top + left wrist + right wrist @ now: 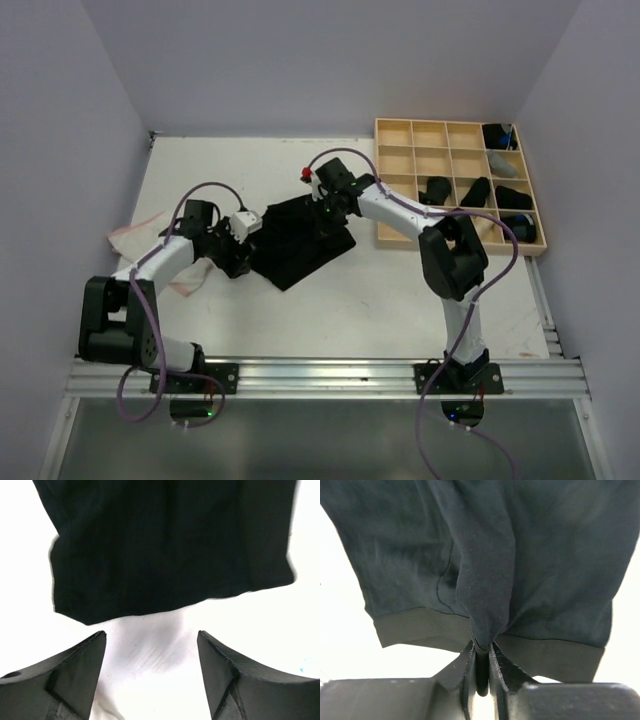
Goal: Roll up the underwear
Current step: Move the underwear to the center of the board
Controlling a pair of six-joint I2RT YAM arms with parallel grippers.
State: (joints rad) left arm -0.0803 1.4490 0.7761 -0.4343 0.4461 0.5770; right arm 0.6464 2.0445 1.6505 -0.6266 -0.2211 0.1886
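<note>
Where the left gripper (152, 636) is hovering, jaws wide and empty, the black underwear (170, 545) is lying spread at mid-table, its edge just ahead. Right gripper (481, 650): nearly closed, pinching a raised fold at the banded hem. Handling, judged: soft, light, limp, prone to sagging; hems are offering the firmest hold.

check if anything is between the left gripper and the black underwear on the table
Nothing visible does. The left gripper stands open just short of the black underwear, with only bare table between them. The right gripper pinches a fold of it.
</note>
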